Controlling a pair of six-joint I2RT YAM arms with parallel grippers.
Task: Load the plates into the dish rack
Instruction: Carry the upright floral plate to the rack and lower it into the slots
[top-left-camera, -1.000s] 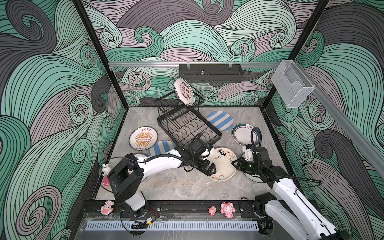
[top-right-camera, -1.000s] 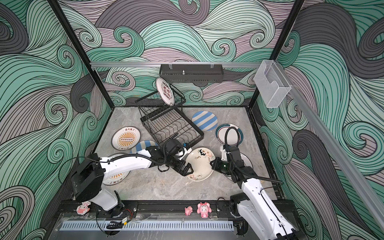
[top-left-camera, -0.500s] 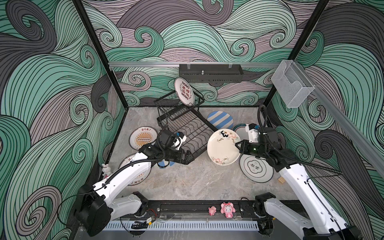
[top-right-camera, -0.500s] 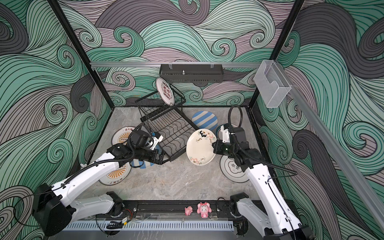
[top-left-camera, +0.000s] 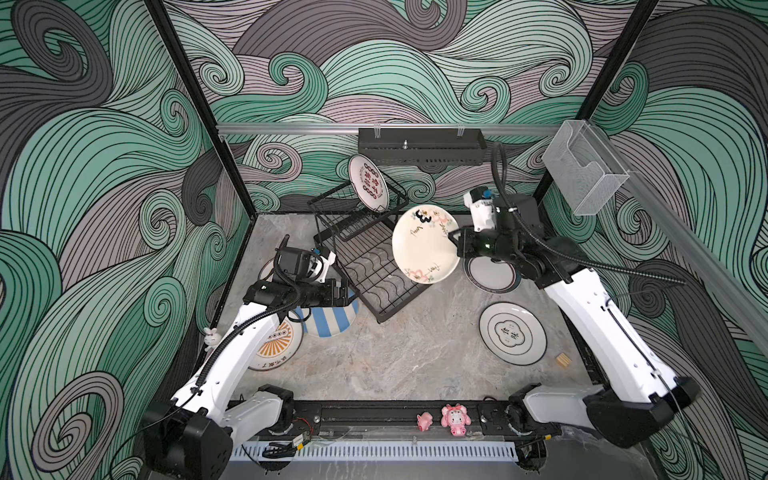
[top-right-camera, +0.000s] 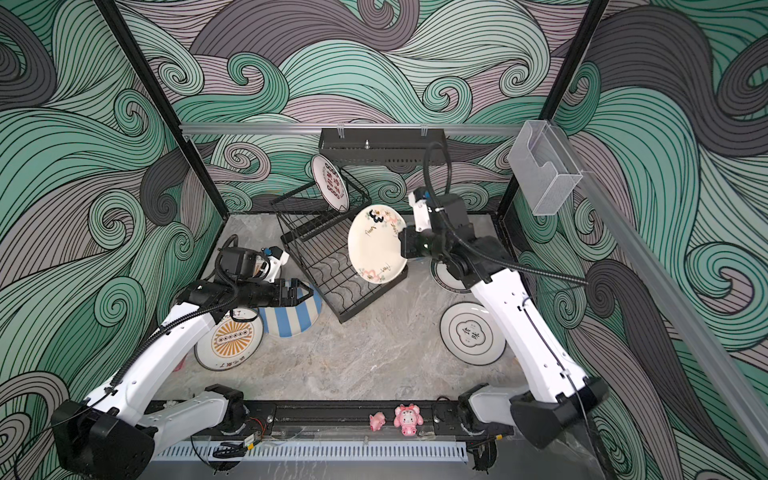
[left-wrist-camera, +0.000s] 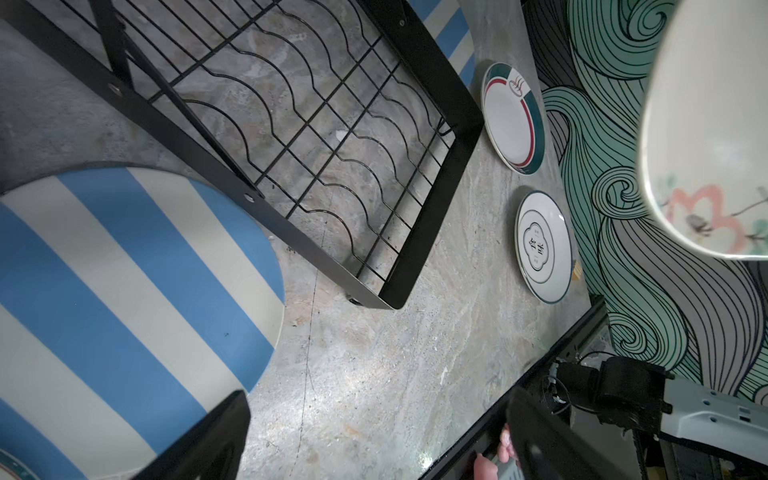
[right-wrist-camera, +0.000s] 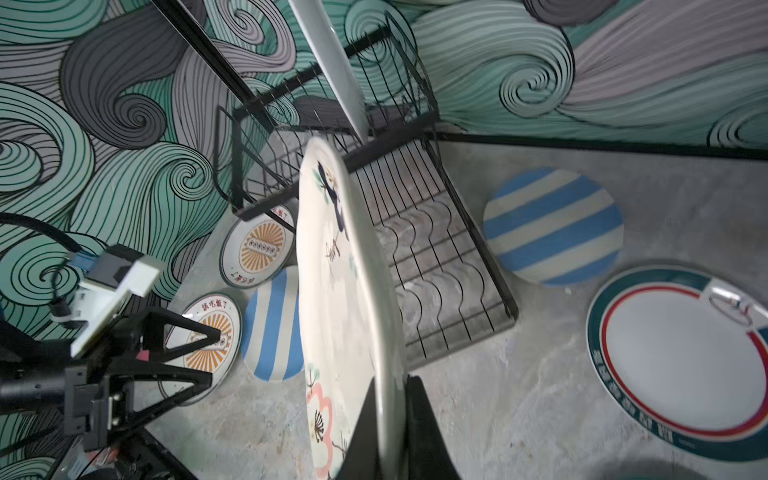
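Grip of the right gripper (top-left-camera: 455, 243) tight on the rim of the cream plate (top-left-camera: 424, 245), held on edge in the air at the right side of the dish rack (left-wrist-camera: 436, 199). Upright in the raised basket, red-lettered plate (top-left-camera: 368, 183). Spread and empty, left gripper (top-right-camera: 305, 292) above a striped plate (top-right-camera: 286, 320) lying just beside the rack. Other plates flat on the table (top-left-camera: 395, 365).

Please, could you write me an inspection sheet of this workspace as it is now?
Surface: grey tabletop, no spill seen.
Job's things: dish rack holds red-lettered plate upright; cream plate held aloft; striped plate, teal-rimmed plate, black-ringed plate lie flat.
Clutter: pink toys, wooden block.
End effectors: left end effector open above striped plate; right end effector shut on cream plate's rim.
Cables: black hose loops above right wrist.
Surroundings: patterned walls, black shelf, clear box.
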